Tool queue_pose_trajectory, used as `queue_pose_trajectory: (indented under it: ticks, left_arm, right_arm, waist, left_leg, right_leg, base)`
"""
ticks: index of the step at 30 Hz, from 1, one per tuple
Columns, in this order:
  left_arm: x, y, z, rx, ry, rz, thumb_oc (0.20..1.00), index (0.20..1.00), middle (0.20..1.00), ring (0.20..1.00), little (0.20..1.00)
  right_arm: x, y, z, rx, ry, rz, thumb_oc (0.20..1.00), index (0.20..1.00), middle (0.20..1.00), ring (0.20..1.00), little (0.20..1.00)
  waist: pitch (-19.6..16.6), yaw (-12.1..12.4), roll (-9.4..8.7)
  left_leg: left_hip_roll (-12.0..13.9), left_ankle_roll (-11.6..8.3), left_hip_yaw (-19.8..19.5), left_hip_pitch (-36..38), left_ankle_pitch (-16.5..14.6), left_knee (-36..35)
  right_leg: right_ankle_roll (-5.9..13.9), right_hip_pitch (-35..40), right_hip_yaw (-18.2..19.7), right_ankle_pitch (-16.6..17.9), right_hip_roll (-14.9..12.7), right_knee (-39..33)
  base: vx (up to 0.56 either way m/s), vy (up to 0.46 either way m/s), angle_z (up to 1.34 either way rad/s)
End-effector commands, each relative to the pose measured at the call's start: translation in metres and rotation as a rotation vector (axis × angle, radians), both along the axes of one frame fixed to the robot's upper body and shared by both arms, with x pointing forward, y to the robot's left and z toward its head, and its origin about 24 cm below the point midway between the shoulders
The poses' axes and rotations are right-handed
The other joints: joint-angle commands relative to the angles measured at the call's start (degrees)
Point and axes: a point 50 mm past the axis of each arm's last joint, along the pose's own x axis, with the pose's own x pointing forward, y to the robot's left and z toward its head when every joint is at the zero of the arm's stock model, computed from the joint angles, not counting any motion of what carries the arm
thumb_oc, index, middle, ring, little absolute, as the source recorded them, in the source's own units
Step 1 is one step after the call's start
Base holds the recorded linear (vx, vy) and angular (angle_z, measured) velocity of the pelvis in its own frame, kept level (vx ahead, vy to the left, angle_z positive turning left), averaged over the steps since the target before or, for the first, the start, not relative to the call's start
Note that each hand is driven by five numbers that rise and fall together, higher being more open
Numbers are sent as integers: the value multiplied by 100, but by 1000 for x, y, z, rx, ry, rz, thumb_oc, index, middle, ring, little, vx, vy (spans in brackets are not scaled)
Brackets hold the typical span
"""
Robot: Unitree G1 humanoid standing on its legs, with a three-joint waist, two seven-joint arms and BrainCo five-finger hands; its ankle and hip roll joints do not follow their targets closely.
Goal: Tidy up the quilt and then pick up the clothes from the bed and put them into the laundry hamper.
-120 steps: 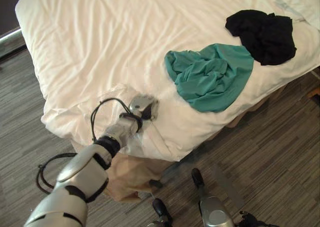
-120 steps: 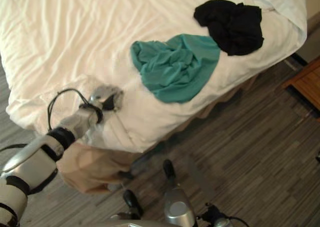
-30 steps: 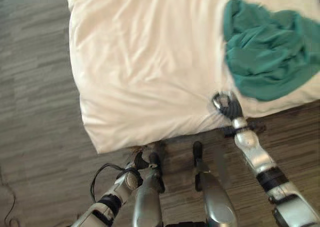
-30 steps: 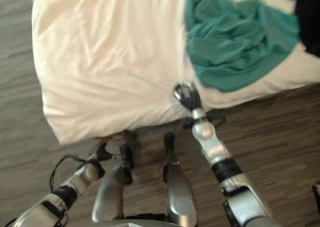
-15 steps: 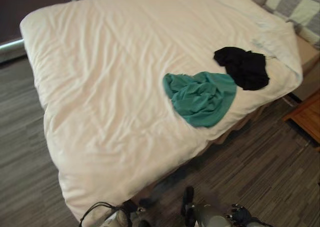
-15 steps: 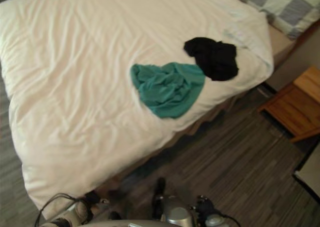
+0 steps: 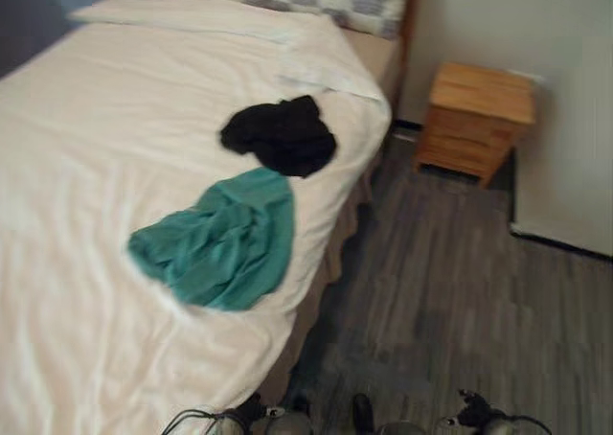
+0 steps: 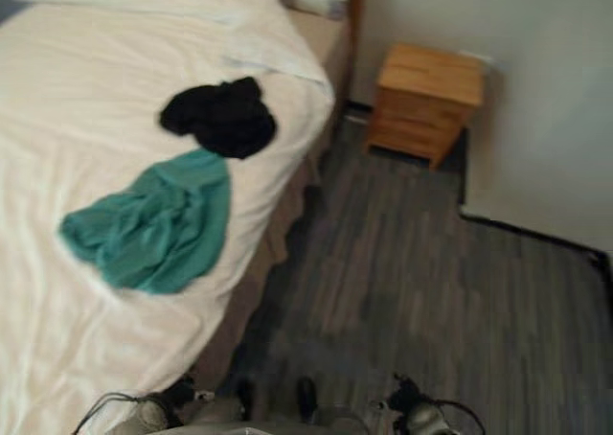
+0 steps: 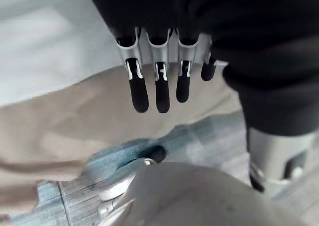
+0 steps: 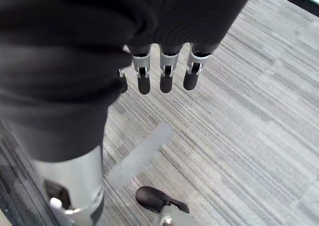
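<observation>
From the head, the quilt (image 7: 77,167) lies smooth; a teal shirt (image 7: 218,243) and black garment (image 7: 281,134) touch near the bed's edge, by a nightstand (image 7: 477,117). At the left wrist, the left hand (image 9: 154,81) hangs slack and empty by the bed skirt (image 9: 65,126). At the right wrist, the right hand (image 10: 159,71) dangles loose and empty above floor (image 10: 249,111). Best approach: step closer and bunch the teal shirt firmly.

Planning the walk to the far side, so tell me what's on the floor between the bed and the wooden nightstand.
Nothing: in the left eye view the dark floor between the bed and the nightstand is bare.
</observation>
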Motion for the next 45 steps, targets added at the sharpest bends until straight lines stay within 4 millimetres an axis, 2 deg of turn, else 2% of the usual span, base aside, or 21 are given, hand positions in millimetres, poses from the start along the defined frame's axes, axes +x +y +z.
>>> queue_pose_trajectory:
  ticks: [1, 4, 6, 8, 11, 13, 16, 18, 19, 20, 21, 23, 26, 29, 34, 35, 37, 38, 41, 43, 45]
  left_arm:
    - [42, -16, 11, 169, -126, -241, 1000, 1000, 1000, 1000, 1000]
    - [43, -13, 12, 203, -94, -328, 1000, 1000, 1000, 1000, 1000]
    - [50, -11, 15, 210, -110, -305, 1000, 1000, 1000, 1000, 1000]
    - [57, -17, 18, 189, -145, -299, 1000, 1000, 1000, 1000, 1000]
    - [68, -27, 24, 153, -194, -284, 1000, 1000, 1000, 1000, 1000]
    - [70, -34, 24, 138, -196, -304, 1000, 1000, 1000, 1000, 1000]
    - [60, -42, 16, 125, -150, -342, 1000, 1000, 1000, 1000, 1000]
    - [52, -41, 12, 124, -113, -345, 1000, 1000, 1000, 1000, 1000]
    - [67, -14, 22, 181, -96, -308, 1000, 1000, 1000, 1000, 1000]
    - [52, -22, 14, 139, -94, -305, 1000, 1000, 1000, 1000, 1000]
    - [48, -26, 13, 149, -104, -312, 1000, 1000, 1000, 1000, 1000]
    - [48, -37, 12, 135, -126, -330, 1000, 1000, 1000, 1000, 1000]
    - [54, -39, 16, 106, -171, -276, 1000, 1000, 1000, 1000, 1000]
    - [42, -39, 9, 106, -131, -273, 1000, 1000, 1000, 1000, 1000]
    - [29, -30, 3, 126, -56, -275, 1000, 1000, 1000, 1000, 1000]
    - [30, -25, 4, 133, -65, -245, 1000, 1000, 1000, 1000, 1000]
    - [35, -21, 6, 153, -69, -239, 1000, 1000, 1000, 1000, 1000]
    - [33, -21, 6, 159, -68, -242, 1000, 1000, 1000, 1000, 1000]
    - [34, -17, 7, 148, -80, -192, 1000, 1000, 1000, 1000, 1000]
    - [33, -17, 6, 149, -76, -207, 1000, 1000, 1000, 1000, 1000]
    - [34, -18, 6, 144, -76, -216, 1000, 1000, 1000, 1000, 1000]
  right_arm:
    - [6, -9, 7, -36, -51, 58, 1000, 1000, 1000, 1000, 1000]
    - [16, -1, 10, 3, -95, 48, 1000, 1000, 1000, 1000, 1000]
    - [24, 3, 13, 17, -117, 46, 1000, 1000, 1000, 1000, 1000]
    - [28, 5, 15, 39, -144, 11, 1000, 1000, 1000, 1000, 1000]
    - [20, 5, 12, 67, -147, -55, 1000, 1000, 1000, 1000, 1000]
    - [12, 3, 8, 66, -117, -87, 1000, 1000, 1000, 1000, 1000]
    - [-7, 1, -1, 52, -42, -102, 1000, 1000, 1000, 1000, 1000]
    - [-17, -7, -3, 20, -1, -89, 1000, 1000, 1000, 1000, 1000]
    - [-17, -12, -3, -1, 29, -58, 1000, 1000, 1000, 1000, 1000]
    - [-10, -12, 1, -14, -18, -55, 1000, 1000, 1000, 1000, 1000]
    - [2, -12, 5, -17, -53, -56, 1000, 1000, 1000, 1000, 1000]
    - [18, -2, 11, 13, -117, -32, 1000, 1000, 1000, 1000, 1000]
    - [30, 15, 16, 61, -155, 68, 1000, 1000, 1000, 1000, 1000]
    - [30, 20, 14, 77, -154, 52, 1000, 1000, 1000, 1000, 1000]
    - [14, 31, 5, 107, -94, 75, 1000, 1000, 1000, 1000, 1000]
    - [13, 31, 3, 102, -80, 58, 1000, 1000, 1000, 1000, 1000]
    - [17, 35, 4, 112, -88, 64, 1000, 1000, 1000, 1000, 1000]
    - [16, 36, 4, 113, -88, 68, 1000, 1000, 1000, 1000, 1000]
    - [15, 34, 4, 116, -93, 52, 1000, 1000, 1000, 1000, 1000]
    - [11, 27, 2, 119, -79, -14, 1000, 1000, 1000, 1000, 1000]
    - [9, 22, 2, 113, -66, -41, 1000, 1000, 1000, 1000, 1000]
  waist:
    - [174, -124, 338]
    - [299, -309, 337]
    - [451, -416, 392]
    - [517, -606, 537]
    - [520, -979, 556]
    - [463, -1156, 615]
    - [329, -1224, 778]
    - [358, -1248, 883]
    - [342, -1295, 832]
    - [504, -1107, 700]
    - [638, -928, 540]
    - [683, -667, 345]
    - [546, -245, 328]
    - [392, -74, 450]
    - [135, -48, 296]
    - [228, -142, 254]
    - [347, -264, 469]
    - [402, -326, 511]
    - [368, -392, 494]
    - [340, -543, 433]
    - [349, -555, 403]
  left_leg:
    - [312, 109, 453, 182, 225, 93]
    - [198, 299, 816, 499, 13, 97]
    - [259, 363, 1116, 772, -18, -27]
    - [296, 392, 1155, 1184, -97, -300]
    - [81, 409, 994, 1698, -364, -669]
    - [23, 342, 945, 1944, -677, -669]
    - [121, 173, 1053, 2352, -727, -599]
    - [293, -187, 1269, 2000, 7, 1119]
    - [402, -383, 1345, 1483, 561, 2240]
    - [273, -393, 1130, 841, 900, 3516]
    - [131, -313, 988, 268, 835, 4473]
    - [100, -103, 1051, -415, 494, 4786]
    - [110, 119, 1287, -713, 248, 2485]
    - [218, 84, 1642, -683, 838, 124]
    - [-28, 423, 1810, -362, 796, -166]
    - [-207, 607, 1718, 16, 543, -101]
    - [-68, 668, 1516, 524, 433, -290]
    - [-62, 683, 1369, 774, 404, -429]
    - [-107, 658, 940, 1066, 278, -483]
    - [-239, 631, 280, 1225, 36, -319]
    - [-284, 602, 155, 1250, -63, -235]
  right_leg:
    - [526, 229, -487, -872, -348, 362]
    - [883, -269, -518, -871, -348, 2038]
    - [1292, -958, -853, -235, -497, 3150]
    - [1297, -1540, -1045, -160, -338, 3560]
    - [1133, -1924, -1216, -359, 41, 2326]
    - [1001, -2000, -1412, -194, -113, 1046]
    - [816, -1948, -1757, -30, -231, 690]
    - [555, -1557, -1811, -61, -132, 769]
    - [434, -1301, -1769, -72, -122, 668]
    - [282, -1063, -1737, -104, -169, 611]
    - [213, -852, -1656, -112, -244, 508]
    - [192, -464, -1393, -236, -284, 317]
    - [265, 279, -879, -588, -234, 90]
    - [292, 820, -959, -943, -149, 22]
    - [599, 866, -1011, -1025, -184, 1285]
    - [1257, 260, -1095, -64, -397, 2850]
    - [1239, -556, -1084, 195, -200, 4087]
    - [1153, -801, -1190, -68, -173, 4261]
    - [898, -1070, -1178, -491, -122, 3062]
    - [837, -1015, -306, -516, -152, 1386]
    - [928, -1019, 178, -382, -194, 992]
  base:
    - [300, 279, -75]
    - [294, 214, -67]
    - [228, 127, -93]
    - [407, 121, -98]
    - [436, -6, -6]
    - [643, -105, 46]
    - [668, -112, 37]
    - [634, -144, 13]
    - [570, -158, 5]
    - [500, -155, -6]
    - [268, -122, -67]
    - [468, -41, -121]
    - [860, 184, -102]
    - [611, 120, -65]
    - [541, 123, -6]
    - [382, 165, 47]
    - [480, 169, 77]
    - [460, 71, 99]
    - [453, -43, 113]
    - [442, -111, 127]
    - [310, -109, 195]
